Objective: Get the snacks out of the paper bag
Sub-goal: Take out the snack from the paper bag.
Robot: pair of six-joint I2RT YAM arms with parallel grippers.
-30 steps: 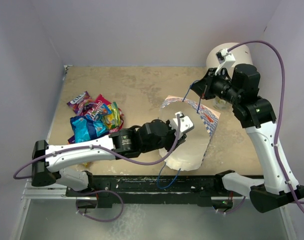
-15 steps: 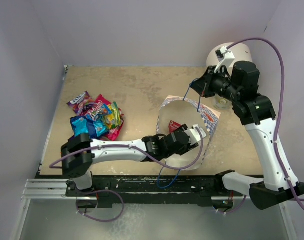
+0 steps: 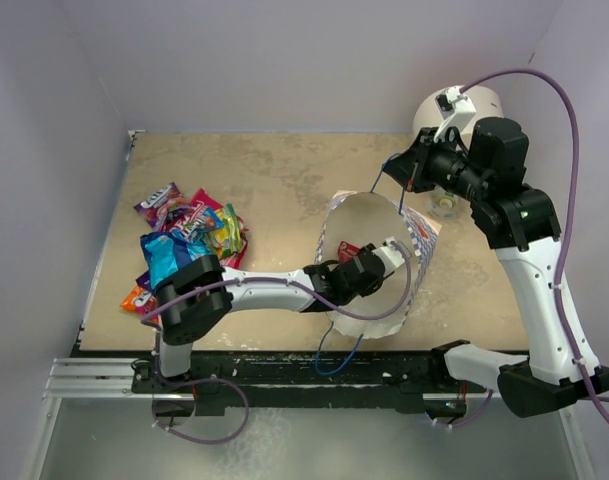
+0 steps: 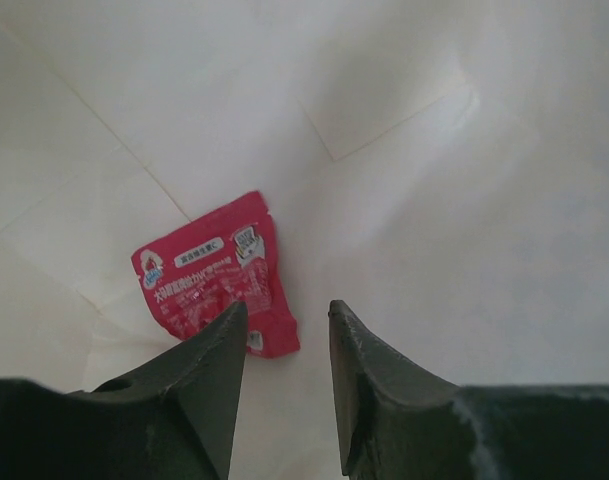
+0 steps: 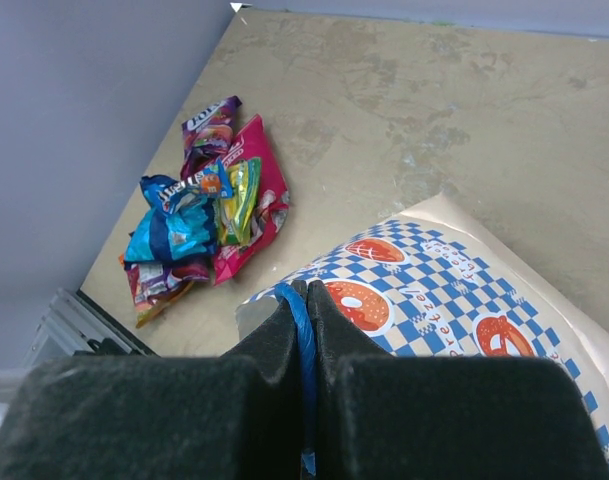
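The paper bag (image 3: 416,232) stands tilted with its round mouth open, white inside and blue-checked outside (image 5: 439,300). My right gripper (image 5: 304,295) is shut on its blue cord handle (image 3: 386,178) and holds that side up. My left gripper (image 4: 284,325) is deep inside the bag (image 4: 404,150), open and empty. One red snack packet (image 4: 216,275) lies flat on the white bag floor, just ahead and left of the left fingertip (image 4: 229,330), not touching it. From above the packet (image 3: 346,250) shows beside my left gripper (image 3: 369,268). The other snacks (image 3: 189,240) lie piled on the table at left.
A large white cylinder (image 3: 464,110) stands at the back right behind the right arm. A small clear object (image 3: 446,207) sits on the table next to the bag. The snack pile (image 5: 204,215) lies near the left wall. The bag's second blue cord (image 3: 336,360) hangs over the front edge.
My left arm has reached farther into the bag and lower, its gripper now near the red packet. The bag mouth has opened rounder. The right gripper still holds the handle.
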